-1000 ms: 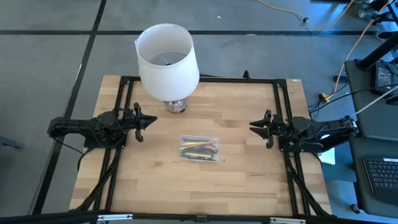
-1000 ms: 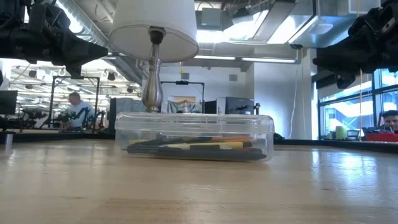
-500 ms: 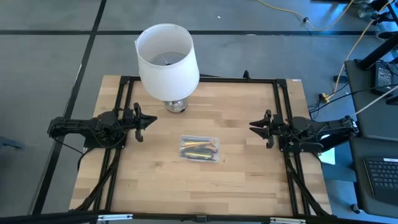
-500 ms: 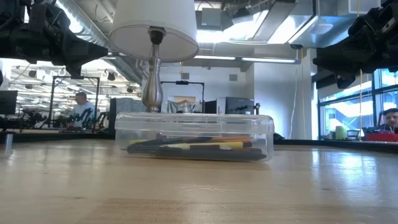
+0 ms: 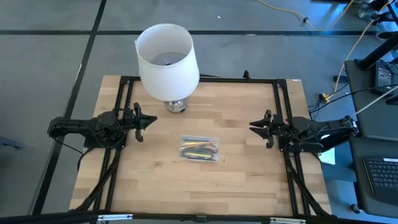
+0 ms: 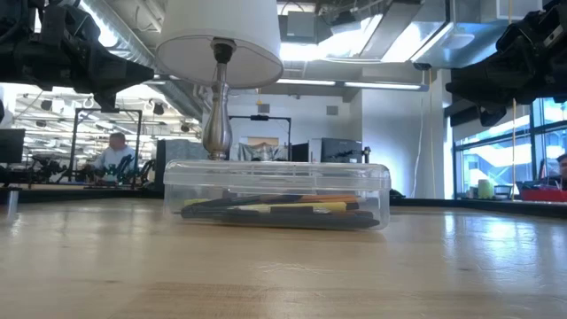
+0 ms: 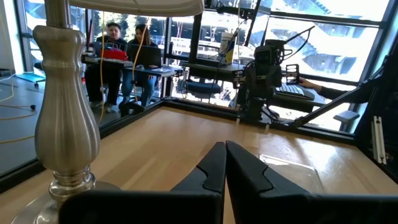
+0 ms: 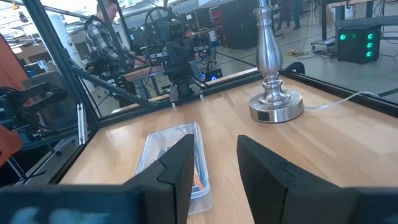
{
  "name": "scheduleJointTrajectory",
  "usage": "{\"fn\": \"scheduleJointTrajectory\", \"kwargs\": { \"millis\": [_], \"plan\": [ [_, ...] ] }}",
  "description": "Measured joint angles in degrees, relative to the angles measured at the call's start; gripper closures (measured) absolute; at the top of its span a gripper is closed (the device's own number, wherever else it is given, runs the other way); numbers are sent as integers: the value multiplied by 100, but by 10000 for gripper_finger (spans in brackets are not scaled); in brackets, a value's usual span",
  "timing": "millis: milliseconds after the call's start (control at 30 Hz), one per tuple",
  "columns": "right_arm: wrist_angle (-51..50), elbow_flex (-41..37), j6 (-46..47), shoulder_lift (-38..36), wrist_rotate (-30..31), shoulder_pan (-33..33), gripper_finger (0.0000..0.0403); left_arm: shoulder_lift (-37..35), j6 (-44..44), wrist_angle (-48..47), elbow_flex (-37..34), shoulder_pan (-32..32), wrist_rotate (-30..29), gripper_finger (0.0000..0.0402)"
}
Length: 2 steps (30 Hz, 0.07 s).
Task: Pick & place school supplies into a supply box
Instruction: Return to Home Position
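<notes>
The supply box (image 5: 199, 149) is a small clear plastic container resting flat on the middle of the table, with its lid on. Pencils and pens (image 6: 279, 212) in black, yellow and orange lie inside it. The box also shows in the left wrist view (image 7: 289, 171) and the right wrist view (image 8: 174, 158). My left gripper (image 5: 151, 121) hovers at the table's left side, fingers shut (image 7: 224, 152), pointing toward the centre. My right gripper (image 5: 252, 126) hovers at the right side, fingers open (image 8: 214, 146), facing the box. Both stand well apart from the box. No scissors show.
A table lamp with a white shade (image 5: 168, 59) and a silver base (image 5: 176, 106) stands at the far middle of the table, behind the box (image 6: 217, 115). Its cord (image 8: 348, 99) trails off the base. A black frame (image 5: 283, 93) borders the table. People sit in the room beyond.
</notes>
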Motion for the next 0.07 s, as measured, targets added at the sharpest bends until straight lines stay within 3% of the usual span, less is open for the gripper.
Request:
{"fn": "scheduleJointTrajectory", "kwargs": {
  "millis": [67],
  "plan": [
    [1,0,-11,0,0,0,277,0,0,-1,0,0,0,395]
  ]
}}
